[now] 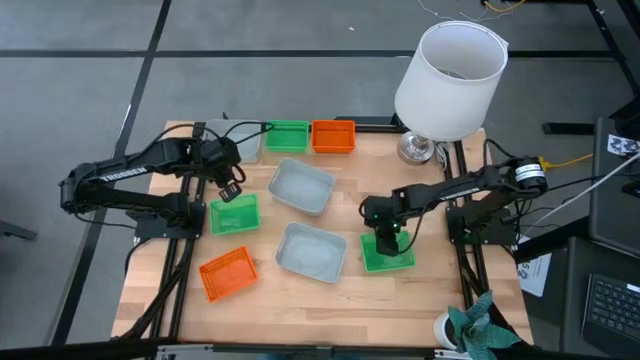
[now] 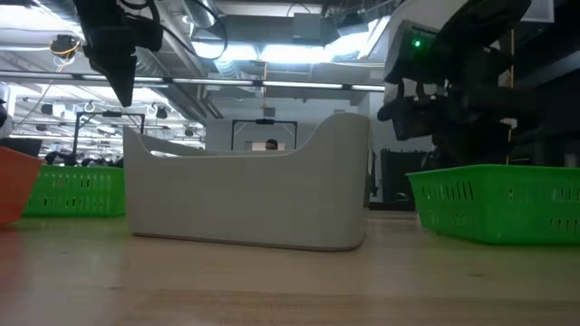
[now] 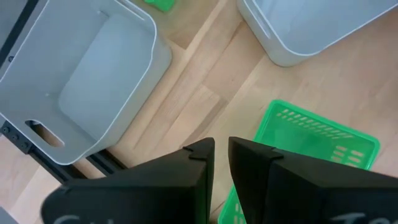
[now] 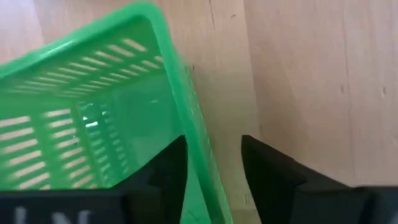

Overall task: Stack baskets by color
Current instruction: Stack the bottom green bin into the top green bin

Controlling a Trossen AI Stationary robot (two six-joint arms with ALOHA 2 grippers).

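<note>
My right gripper point(image 1: 385, 240) point(image 4: 213, 142) is closing and points down at a green basket point(image 1: 390, 255) point(image 4: 93, 106) on the table's right. One finger is inside the basket and the other outside one wall point(image 4: 198, 143). I cannot tell whether either touches it. My left gripper point(image 1: 232, 192) point(image 3: 222, 146) hangs above another green basket point(image 1: 233, 214) point(image 3: 311, 140) on the left. Its fingers are a narrow gap apart with nothing between them. A third green basket point(image 1: 288, 137) sits at the far edge.
Two pale grey baskets point(image 1: 302, 187) point(image 1: 312, 250) lie in the middle, and a third point(image 3: 74, 81) at the far left. Orange baskets sit at the far edge point(image 1: 333, 137) and near left point(image 1: 228, 273). A big white lampshade point(image 1: 450, 70) stands at the far right corner.
</note>
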